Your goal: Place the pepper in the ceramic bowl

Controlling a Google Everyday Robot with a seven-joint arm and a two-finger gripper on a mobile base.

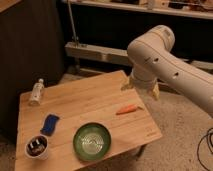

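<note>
One bowl [92,142], end effector [141,89] near pepper [127,109]

Your arm [167,62] reaches in from the right edge of the view, its thick white link angled up and leftward to a rounded joint. Beneath that joint your pincer [141,88] hangs over the far right edge of the table [85,102], its two pale fingers [127,84] splayed wide, holding nothing.
</note>
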